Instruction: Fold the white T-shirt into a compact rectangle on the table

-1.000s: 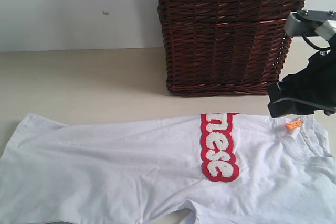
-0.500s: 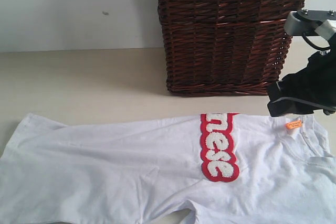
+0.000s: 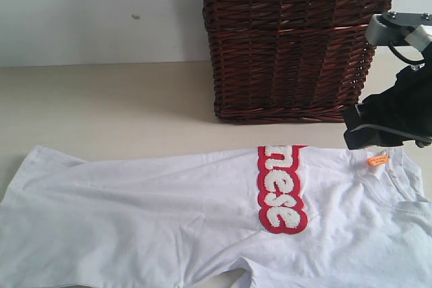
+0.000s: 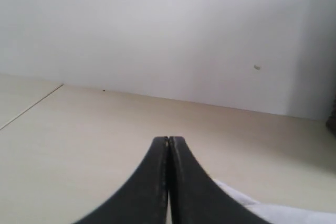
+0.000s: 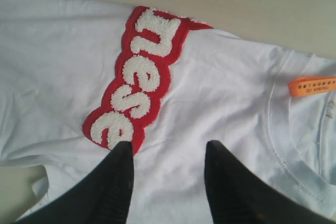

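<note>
The white T-shirt (image 3: 169, 214) lies spread across the table (image 3: 101, 106), its collar and orange tag (image 3: 377, 160) to the right. Its red-outlined fuzzy lettering (image 3: 280, 190) faces up and is cut off at the shirt's far, folded edge. In the right wrist view my right gripper (image 5: 169, 145) hangs open over the shirt (image 5: 220, 93), between the lettering (image 5: 139, 85) and the collar (image 5: 278, 129), holding nothing. My left gripper (image 4: 169, 139) is shut and empty over bare table (image 4: 79, 145), a corner of white cloth (image 4: 294, 214) beside it. It does not appear in the exterior view.
A tall dark wicker basket (image 3: 290, 38) stands on the table just behind the shirt's middle and right part. A pale wall (image 3: 101, 11) runs along the table's far edge. My right arm (image 3: 391, 119) hangs at the right edge above the collar.
</note>
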You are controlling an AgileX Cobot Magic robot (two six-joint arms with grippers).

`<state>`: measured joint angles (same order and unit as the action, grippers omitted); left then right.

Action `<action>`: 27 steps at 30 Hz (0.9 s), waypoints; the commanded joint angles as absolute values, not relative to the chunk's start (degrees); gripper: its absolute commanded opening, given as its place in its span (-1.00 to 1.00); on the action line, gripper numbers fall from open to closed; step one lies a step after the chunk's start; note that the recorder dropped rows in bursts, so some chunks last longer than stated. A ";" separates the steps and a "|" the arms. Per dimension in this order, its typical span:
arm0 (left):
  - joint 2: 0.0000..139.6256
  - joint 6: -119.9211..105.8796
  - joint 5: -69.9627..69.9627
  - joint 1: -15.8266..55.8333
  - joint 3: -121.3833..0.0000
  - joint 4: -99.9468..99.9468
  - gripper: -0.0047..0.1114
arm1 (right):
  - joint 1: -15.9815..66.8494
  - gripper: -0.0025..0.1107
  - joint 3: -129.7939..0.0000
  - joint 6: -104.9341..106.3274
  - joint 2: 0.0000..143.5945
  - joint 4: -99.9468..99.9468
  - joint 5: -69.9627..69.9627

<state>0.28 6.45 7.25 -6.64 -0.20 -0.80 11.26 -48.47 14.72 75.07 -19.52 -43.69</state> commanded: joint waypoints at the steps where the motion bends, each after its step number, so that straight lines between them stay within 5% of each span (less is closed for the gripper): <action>1: 0.00 2.15 11.02 -6.68 0.00 -1.35 -0.92 | 11.36 -0.19 -48.43 14.92 74.65 -19.50 -43.18; 27: 0.00 1.67 18.95 -6.68 0.00 -1.10 -0.92 | 11.36 -0.19 -48.43 14.92 74.65 -19.50 -43.18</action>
<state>0.28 2.03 19.28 -6.64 -0.11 -1.05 11.26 -48.47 14.72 75.07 -19.52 -43.69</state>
